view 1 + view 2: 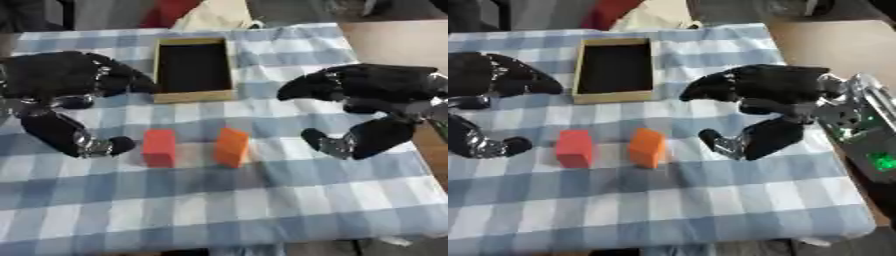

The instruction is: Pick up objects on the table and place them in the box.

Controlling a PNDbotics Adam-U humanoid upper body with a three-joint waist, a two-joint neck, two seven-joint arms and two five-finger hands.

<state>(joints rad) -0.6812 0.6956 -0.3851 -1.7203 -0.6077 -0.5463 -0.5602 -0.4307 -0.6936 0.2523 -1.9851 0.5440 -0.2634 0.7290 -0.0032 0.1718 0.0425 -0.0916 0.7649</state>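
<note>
Left eye view, nearest first: two small blocks stand side by side on the blue-and-white checked tablecloth [262, 210], a red block [158, 147] and an orange block [231, 146], near each other but apart, neither in a hand. They look like light, stiff pieces with flat matte faces, perhaps foam or wood, and unlikely to slip or break. My guess is that a pinch across two opposite side faces, thumb on one and fingers on the other, would suit either.

The left hand [66, 82] hangs just left of the red block and the right hand [776, 100] just right of the orange one. Both are spread, thumb low and fingers arched above, holding nothing.

Farther back, between the hands, lies the shallow tan box [194, 95] with a dark inside; nothing shows in it, though that darkness could hide something small.

The left hand's outer edge is cut off in the right eye view, and the blocks' far faces are hidden. Red and cream shapes beyond the table are too vague to name.
</note>
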